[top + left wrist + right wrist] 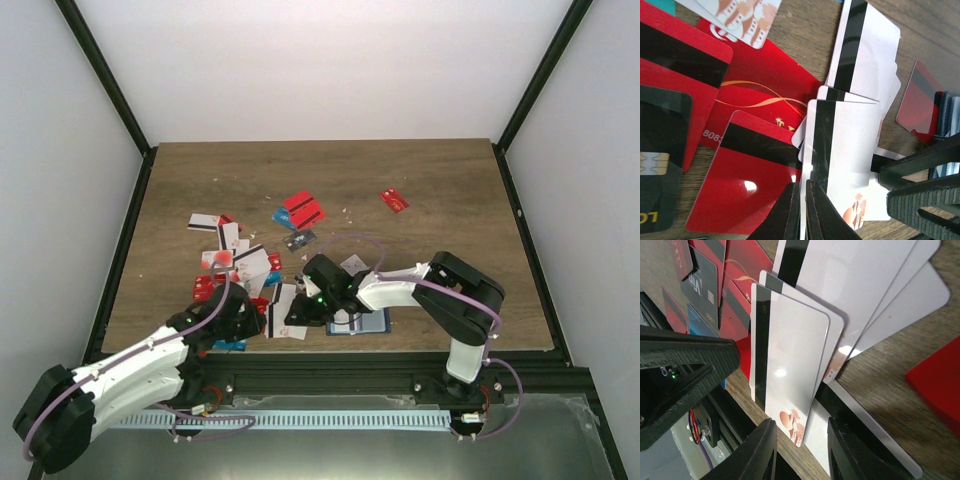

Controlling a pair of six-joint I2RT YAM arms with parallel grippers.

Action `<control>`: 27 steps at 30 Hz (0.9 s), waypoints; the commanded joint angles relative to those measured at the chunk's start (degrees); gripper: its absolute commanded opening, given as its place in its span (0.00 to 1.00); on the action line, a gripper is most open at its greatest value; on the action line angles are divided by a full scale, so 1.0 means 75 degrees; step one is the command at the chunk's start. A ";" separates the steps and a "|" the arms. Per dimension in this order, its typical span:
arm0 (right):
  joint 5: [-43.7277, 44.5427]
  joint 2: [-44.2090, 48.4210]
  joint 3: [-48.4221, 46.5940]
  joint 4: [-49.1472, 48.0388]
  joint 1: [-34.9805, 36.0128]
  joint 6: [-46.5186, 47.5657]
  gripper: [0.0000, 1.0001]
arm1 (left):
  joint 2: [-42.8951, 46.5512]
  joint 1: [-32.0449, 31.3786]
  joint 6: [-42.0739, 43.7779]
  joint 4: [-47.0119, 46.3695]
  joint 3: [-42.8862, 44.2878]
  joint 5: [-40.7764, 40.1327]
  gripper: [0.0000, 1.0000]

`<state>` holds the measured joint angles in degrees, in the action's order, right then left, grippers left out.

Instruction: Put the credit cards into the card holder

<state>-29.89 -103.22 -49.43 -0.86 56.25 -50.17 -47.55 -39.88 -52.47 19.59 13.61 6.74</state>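
Surface: dark wood-grain table (440, 180), bare along its far and right sides. White walls (320, 60) on three sides, black frame posts (100, 70) in the corners. Grey metal ledge (560, 430) below the near edge, by the arm bases.

Credit cards (240, 262) lie scattered and overlapping, mostly just beyond the left gripper (245, 318). One red card (395, 200) lies alone, well beyond the right gripper (300, 305).

Left gripper (802, 200): fingers pressed almost together, pinching the edge of a white card (840, 150) with a black stripe, the card lying nearly flat. A second white card sits close behind it. Flat red cards (750, 195) lie to this hand's left.

Right gripper (801, 432): jaws parted. The white card (785, 370) has its printed end between them, and neither finger is seen to press it. The two grippers are close together, tips nearly meeting.

Card holder (375, 323): navy, flat on the table behind the right gripper, partly under that arm's wrist, near the table's front edge.
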 commanded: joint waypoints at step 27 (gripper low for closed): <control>-0.0712 -0.0012 0.0070 -0.0740 -0.0112 0.0042 0.18 | -0.1815 -0.1174 -0.0454 -0.1873 0.0108 -0.0125 0.07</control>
<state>-30.48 -104.20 -49.63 -1.76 54.08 -50.09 -58.81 -47.31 -54.87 9.98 15.05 2.57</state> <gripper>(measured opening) 0.184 0.070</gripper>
